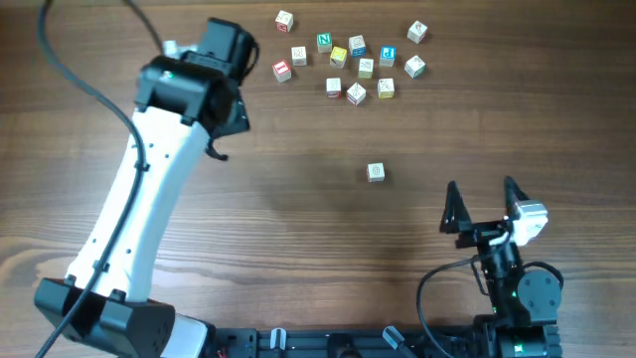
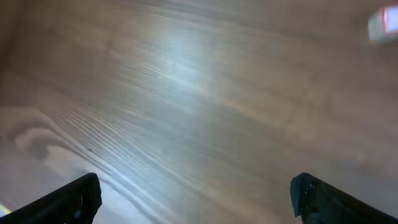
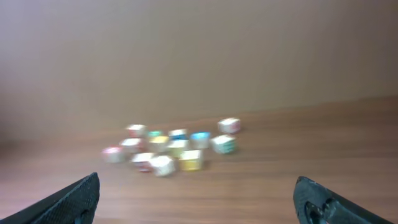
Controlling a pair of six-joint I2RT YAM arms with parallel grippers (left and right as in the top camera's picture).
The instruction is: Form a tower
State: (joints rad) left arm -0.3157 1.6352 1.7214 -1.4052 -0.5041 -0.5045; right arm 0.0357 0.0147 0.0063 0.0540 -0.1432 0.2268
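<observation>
Several small wooden letter cubes [image 1: 356, 65] lie loose in a cluster at the far middle of the table, blurred in the right wrist view [image 3: 177, 148]. One pale cube [image 1: 376, 172] stands alone near the table's centre. No tower shows: from above every cube looks single. My left gripper [image 1: 227, 129] hangs at the far left, left of the cluster, open [image 2: 196, 199] over bare wood with nothing between its fingers. A red-and-white cube [image 2: 382, 22] shows at its view's top right edge. My right gripper [image 1: 481, 194] rests near the front right, open [image 3: 198, 199] and empty, facing the cluster.
The left arm's white link [image 1: 139, 209] slants across the left side of the wooden table [image 1: 298, 229]. Black cables [image 1: 79, 70] loop at the far left. The right arm's base [image 1: 517, 298] sits at the front edge.
</observation>
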